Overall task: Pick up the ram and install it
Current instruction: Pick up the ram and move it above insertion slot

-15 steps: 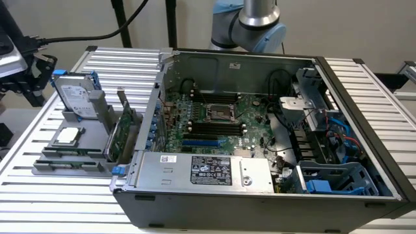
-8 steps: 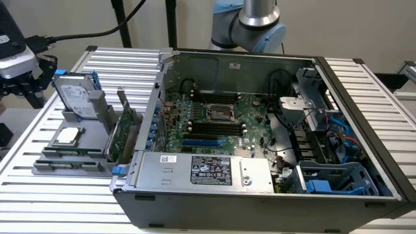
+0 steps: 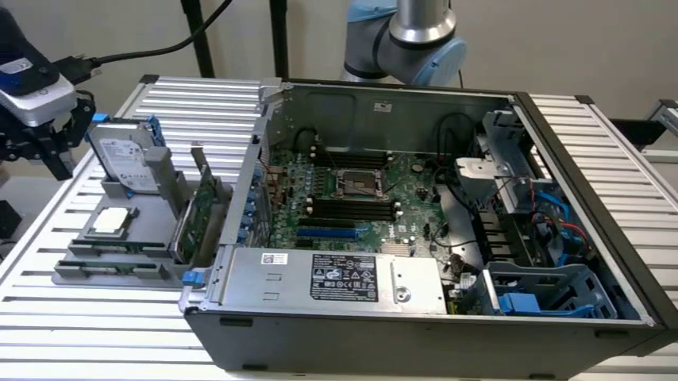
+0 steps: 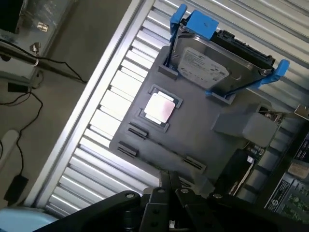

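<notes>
The ram [image 3: 119, 248] is a thin green stick standing on edge in a slot near the front of the grey parts holder [image 3: 75, 274], at the exterior view's left of the computer case. My gripper [image 3: 55, 163] hangs above the table off the holder's left side, higher than the ram and apart from it. In the wrist view my gripper [image 4: 173, 186] looks down on the holder [image 4: 203, 121], its fingers close together with nothing between them. The black memory slots [image 3: 344, 208] lie on the motherboard inside the open case.
On the holder stand a silver hard drive [image 3: 122, 159] in a blue bracket, a CPU [image 3: 111, 222] and a broad green expansion card [image 3: 202, 214]. The open case [image 3: 424, 349] holds a power supply [image 3: 339, 278] and cables. The arm's base [image 3: 418, 40] rises behind the case.
</notes>
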Controlling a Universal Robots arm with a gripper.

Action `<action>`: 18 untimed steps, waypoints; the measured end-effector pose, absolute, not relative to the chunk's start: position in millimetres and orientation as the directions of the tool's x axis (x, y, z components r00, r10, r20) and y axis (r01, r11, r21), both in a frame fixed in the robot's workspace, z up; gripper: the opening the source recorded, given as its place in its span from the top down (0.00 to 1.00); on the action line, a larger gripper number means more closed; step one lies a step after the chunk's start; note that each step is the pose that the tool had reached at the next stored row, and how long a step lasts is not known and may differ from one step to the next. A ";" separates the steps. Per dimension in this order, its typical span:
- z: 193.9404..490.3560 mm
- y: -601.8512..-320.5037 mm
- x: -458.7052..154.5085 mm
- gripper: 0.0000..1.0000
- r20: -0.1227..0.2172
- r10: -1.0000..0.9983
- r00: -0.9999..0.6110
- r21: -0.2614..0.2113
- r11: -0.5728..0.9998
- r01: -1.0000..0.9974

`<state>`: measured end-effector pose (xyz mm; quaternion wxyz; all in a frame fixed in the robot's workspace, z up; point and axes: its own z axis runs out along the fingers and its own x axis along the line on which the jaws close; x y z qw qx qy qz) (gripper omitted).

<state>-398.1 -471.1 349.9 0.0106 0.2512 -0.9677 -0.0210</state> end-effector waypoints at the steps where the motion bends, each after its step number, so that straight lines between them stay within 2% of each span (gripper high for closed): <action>1: 349.4 -471.1 -398.1 1.00 0.010 -0.502 -0.865 0.046 0.864 -0.501; 18: 339.3 -471.1 -398.1 1.00 0.008 -0.740 -0.673 0.045 0.672 -0.739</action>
